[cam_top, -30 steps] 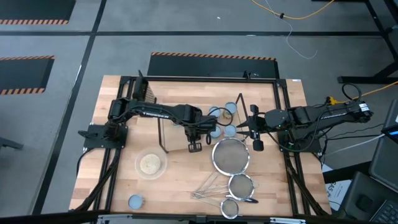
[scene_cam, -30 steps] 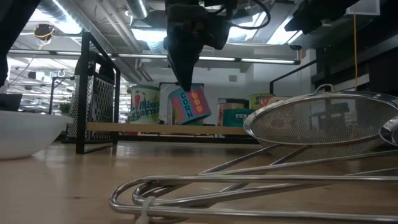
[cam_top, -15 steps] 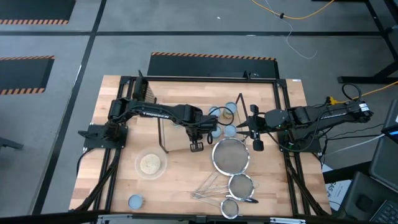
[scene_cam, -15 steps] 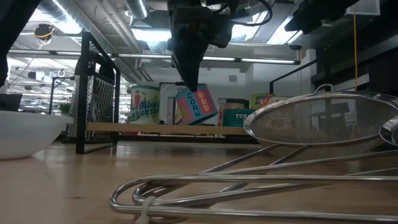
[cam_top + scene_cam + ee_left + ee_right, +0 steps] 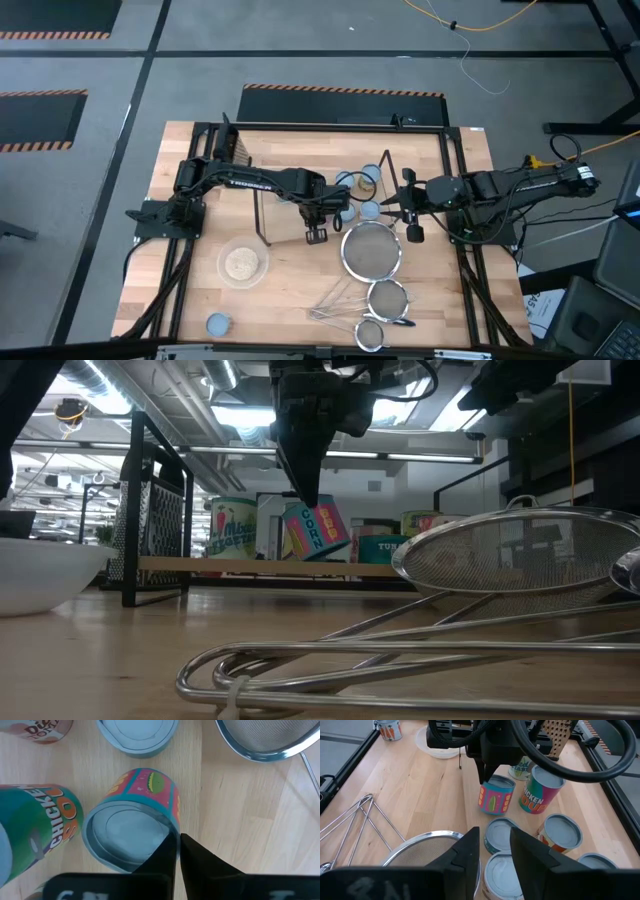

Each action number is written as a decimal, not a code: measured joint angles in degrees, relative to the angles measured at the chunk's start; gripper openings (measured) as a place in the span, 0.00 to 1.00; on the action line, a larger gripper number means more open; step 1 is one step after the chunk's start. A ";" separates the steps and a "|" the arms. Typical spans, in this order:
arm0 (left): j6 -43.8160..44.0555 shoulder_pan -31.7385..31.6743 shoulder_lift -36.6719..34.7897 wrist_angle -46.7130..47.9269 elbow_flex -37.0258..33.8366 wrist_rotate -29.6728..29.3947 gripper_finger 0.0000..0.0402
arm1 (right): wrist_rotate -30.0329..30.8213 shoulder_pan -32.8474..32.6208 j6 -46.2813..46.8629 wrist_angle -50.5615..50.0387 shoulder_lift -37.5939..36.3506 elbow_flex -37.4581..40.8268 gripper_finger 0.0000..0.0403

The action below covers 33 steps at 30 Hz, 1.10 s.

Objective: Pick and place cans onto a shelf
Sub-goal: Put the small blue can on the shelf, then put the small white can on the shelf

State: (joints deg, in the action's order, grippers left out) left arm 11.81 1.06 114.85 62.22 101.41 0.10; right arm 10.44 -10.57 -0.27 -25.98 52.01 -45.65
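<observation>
Corn can [image 5: 496, 795]: tilted on the shelf [image 5: 250, 565], chicken can [image 5: 541, 790] just beside, open board on its other side.
Left gripper [image 5: 174, 851]: jaws nearly shut, pinching the corn can's rim.
Right gripper [image 5: 493, 851]: jaws half open, empty, above the strainer [image 5: 427, 851].

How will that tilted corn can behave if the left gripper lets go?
The corn can leans with the shut left gripper pinching its rim, so it would probably drop back upright. Being round, it could roll if tipped, likely nudging the chicken can.
</observation>
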 joint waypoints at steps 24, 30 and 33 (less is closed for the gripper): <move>0.06 -0.02 -0.83 0.11 -0.11 -2.11 0.18 | 0.00 0.00 -0.12 -0.02 0.00 0.07 0.28; 1.49 1.73 -5.05 0.34 -0.09 -0.72 0.18 | 0.00 -0.01 -0.20 -0.02 0.01 0.07 0.28; 6.60 4.22 -7.45 1.55 0.00 3.26 0.18 | 0.00 -0.01 -0.20 -0.04 0.00 0.07 0.28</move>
State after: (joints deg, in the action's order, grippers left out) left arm 18.41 5.28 107.40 63.77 101.41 3.36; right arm 10.44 -10.58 -0.47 -26.02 52.01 -45.58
